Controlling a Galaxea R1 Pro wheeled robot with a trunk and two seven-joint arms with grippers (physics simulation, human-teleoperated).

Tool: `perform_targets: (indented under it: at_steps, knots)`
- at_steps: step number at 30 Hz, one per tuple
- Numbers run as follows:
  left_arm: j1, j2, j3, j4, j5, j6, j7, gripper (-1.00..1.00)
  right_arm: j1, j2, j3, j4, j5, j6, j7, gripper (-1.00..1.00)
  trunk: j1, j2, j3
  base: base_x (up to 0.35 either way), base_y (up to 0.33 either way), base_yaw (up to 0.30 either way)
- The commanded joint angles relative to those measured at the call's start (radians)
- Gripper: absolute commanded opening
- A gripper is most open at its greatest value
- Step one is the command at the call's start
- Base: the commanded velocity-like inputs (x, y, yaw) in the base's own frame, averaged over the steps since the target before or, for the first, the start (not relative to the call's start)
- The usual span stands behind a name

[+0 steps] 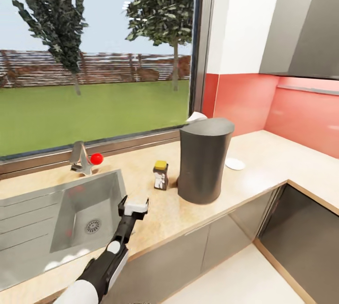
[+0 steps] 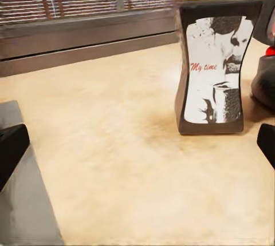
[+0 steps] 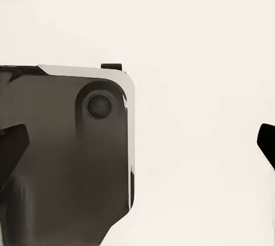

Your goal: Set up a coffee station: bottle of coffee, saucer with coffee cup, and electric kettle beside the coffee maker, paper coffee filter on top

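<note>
Brown amber-capped bottle of coffee (image 1: 160, 175) stands beside the grey tapered coffee maker (image 1: 203, 160); the left gripper (image 1: 133, 207), spread empty, hovers by the sink edge.

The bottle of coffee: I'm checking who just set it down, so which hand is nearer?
Left. The left hand sits open just short of the bottle of coffee; the right hand faces pale floor.

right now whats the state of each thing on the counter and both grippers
coffee maker: upright on the countertop, white paper showing behind its top
bottle of coffee: upright, capped, just beside the coffee maker
saucer: flat on the countertop, bare, no cup
left gripper: open, empty, short of the bottle
right gripper: open, empty
</note>
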Motion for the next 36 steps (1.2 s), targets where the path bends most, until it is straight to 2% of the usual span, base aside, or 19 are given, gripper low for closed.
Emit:
perform_targets:
  at_steps: [1,3,10,13,16,23,26,30,32,36]
  knots:
    - [0.014,0.003,-0.002,-0.022,-0.011,-0.005,0.006,1.0,0.0,0.0,-0.008,0.0,0.008,-0.003,0.0,1.0,0.001,-0.002,-0.002,0.0,0.0,0.27]
    - [0.072,0.018,-0.003,-0.115,-0.016,-0.006,-0.031,1.0,0.0,0.0,-0.008,0.0,0.008,-0.003,0.0,1.0,0.001,-0.002,-0.002,0.0,0.0,0.27]
    - [0.223,0.046,0.004,-0.336,-0.02,-0.001,-0.197,1.0,0.0,0.0,-0.008,0.0,0.008,-0.003,0.0,1.0,0.001,-0.002,-0.002,0.0,0.0,0.259]
    - [0.29,0.056,0.008,-0.431,-0.02,0.001,-0.225,1.0,0.0,0.0,-0.008,0.0,0.008,-0.003,0.0,1.0,0.001,-0.002,-0.002,0.0,0.0,0.122]
    - [0.331,0.063,0.01,-0.504,-0.015,0.008,-0.235,1.0,0.0,0.0,-0.008,0.0,0.008,-0.004,0.0,1.0,0.001,-0.002,-0.002,0.0,0.0,0.044]
    - [0.35,0.065,0.008,-0.569,-0.008,0.038,-0.241,1.0,0.0,0.003,-0.008,-0.001,0.006,-0.005,0.001,1.0,0.001,-0.002,-0.002,0.0,0.0,0.009]
    - [0.351,0.065,0.004,-0.609,-0.007,0.092,-0.255,1.0,0.0,0.003,-0.008,-0.001,0.005,-0.005,0.001,1.0,0.001,-0.002,-0.002,0.0,0.0,0.001]
    - [0.354,0.066,0.002,-0.677,-0.007,0.174,-0.304,1.0,0.0,0.003,-0.009,-0.001,0.006,-0.006,0.001,1.0,0.001,-0.002,-0.002,0.0,0.0,0.0]
    - [0.355,0.066,0.007,-0.709,-0.006,0.22,-0.355,1.0,0.0,0.004,-0.009,-0.001,0.006,-0.006,0.001,1.0,0.001,-0.002,-0.002,0.0,0.0,0.0]
    - [0.355,0.066,0.011,-0.743,-0.006,0.295,-0.414,1.0,0.0,0.004,-0.009,-0.001,0.006,-0.006,0.001,1.0,0.001,-0.002,-0.002,0.0,0.0,0.028]
